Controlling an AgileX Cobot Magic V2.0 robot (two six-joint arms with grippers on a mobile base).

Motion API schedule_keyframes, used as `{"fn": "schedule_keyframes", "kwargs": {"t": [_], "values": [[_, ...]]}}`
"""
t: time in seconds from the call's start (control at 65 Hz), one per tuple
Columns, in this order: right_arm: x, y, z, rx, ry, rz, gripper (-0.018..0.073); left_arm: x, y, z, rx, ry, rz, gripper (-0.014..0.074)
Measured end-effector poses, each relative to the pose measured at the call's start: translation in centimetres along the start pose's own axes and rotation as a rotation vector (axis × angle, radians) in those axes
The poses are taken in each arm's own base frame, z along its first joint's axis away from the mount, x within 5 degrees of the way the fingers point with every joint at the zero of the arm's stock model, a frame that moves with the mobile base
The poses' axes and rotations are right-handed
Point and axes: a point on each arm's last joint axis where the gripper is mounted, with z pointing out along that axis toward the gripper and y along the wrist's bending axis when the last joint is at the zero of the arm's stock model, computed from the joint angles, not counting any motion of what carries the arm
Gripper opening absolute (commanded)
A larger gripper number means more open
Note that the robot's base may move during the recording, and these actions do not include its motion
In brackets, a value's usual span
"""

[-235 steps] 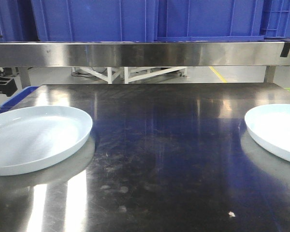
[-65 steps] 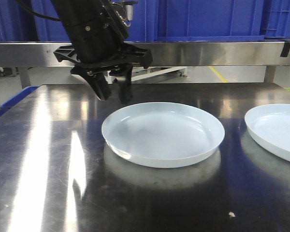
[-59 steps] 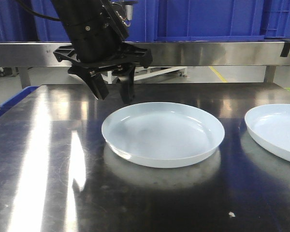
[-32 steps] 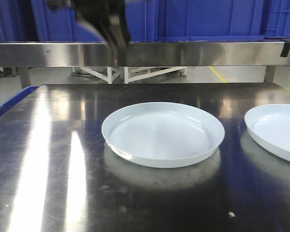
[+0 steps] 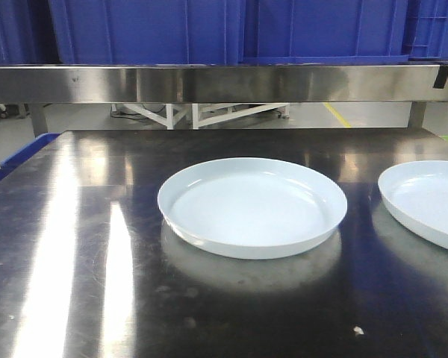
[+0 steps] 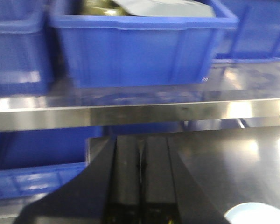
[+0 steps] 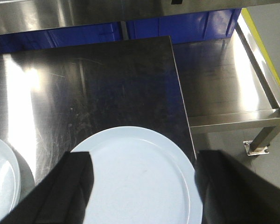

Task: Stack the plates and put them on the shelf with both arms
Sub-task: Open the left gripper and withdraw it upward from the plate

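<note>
Plate [image 5: 252, 206] central on table [image 5: 75, 246], second plate [image 5: 433, 201] well apart, near right edge

Wrist views only. The left gripper [image 6: 140, 186] is roughly level, with its fingers [image 6: 126, 177] pressed together and only a thin seam between them. The right gripper [image 7: 144, 163] is angled downward, with its fingers [image 7: 77, 186] spread wide, one at each lower side of the view.
</note>
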Motion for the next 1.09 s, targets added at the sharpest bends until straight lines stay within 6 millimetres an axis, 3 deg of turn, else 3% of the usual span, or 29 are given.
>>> {"fn": "schedule_keyframes", "kwargs": {"t": [0.354, 0.585, 0.785, 1.093], "values": [[0.0, 0.0, 0.0, 0.001, 0.004, 0.0, 0.0564, 10.8, 3.3, -6.4, -0.071, -0.029, -0.025, 0.0087], [0.1, 0.0, 0.0, 0.001, 0.008, 0.0, 0.0564, 15.9, 3.9, -8.2, -0.074, -0.046, -0.025, 0.0087], [0.1, 0.0, 0.0, 0.003, 0.015, 0.0, 0.0564, 18.3, 4.2, -8.2, -0.08, -0.023, -0.02, 0.0086], [0.2, 0.0, 0.0, 0.004, 0.021, 0.0, 0.0557, 18.7, 4.3, -7.9, -0.084, -0.008, -0.014, 0.0086]]}}
